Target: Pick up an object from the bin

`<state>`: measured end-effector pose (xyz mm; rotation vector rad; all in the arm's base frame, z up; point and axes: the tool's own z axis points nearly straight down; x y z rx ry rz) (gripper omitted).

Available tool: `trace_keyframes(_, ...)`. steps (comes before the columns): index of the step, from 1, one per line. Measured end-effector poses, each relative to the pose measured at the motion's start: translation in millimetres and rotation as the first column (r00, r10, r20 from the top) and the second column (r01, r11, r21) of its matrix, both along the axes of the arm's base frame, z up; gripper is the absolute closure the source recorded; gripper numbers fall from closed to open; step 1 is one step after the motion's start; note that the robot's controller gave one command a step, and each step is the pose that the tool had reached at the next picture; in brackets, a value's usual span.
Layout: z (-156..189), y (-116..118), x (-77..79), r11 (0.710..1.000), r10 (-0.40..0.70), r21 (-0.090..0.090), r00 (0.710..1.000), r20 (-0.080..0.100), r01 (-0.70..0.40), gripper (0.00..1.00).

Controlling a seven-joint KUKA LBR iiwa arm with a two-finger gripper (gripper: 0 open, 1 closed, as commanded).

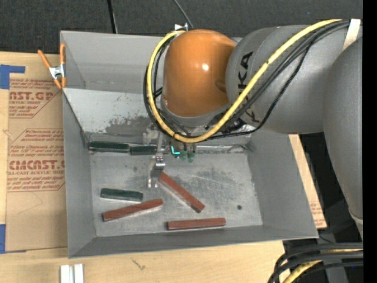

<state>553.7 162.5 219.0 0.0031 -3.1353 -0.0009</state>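
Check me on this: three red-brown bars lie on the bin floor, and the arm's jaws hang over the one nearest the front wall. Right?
Not quite. The camera view shows the jaws over the upper end of the slanted red-brown bar in the middle, not over the front bar. Three red-brown bars do lie on the bin floor; the left bar is the third.

Dull grey bin with pale scuff marks across its floor, three red-brown sticks, three dark green bars, glossy orange cover on the silver-grey arm with black lettering, yellow and black cables
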Motion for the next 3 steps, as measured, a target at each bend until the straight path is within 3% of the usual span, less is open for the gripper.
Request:
trace_keyframes(1, 4, -1, 1.8, 1.000, -0.001, 0.001, 1.000, 0.007, 0.001, 0.00)
trace_keyframes(2, -51, 5, -25.8, 0.999, -0.039, 0.002, 0.999, 0.012, 0.039, 0.00)
trace_keyframes(3, -140, 9, -63.7, 1.000, 0.022, 0.000, 1.000, 0.006, -0.022, 1.00)
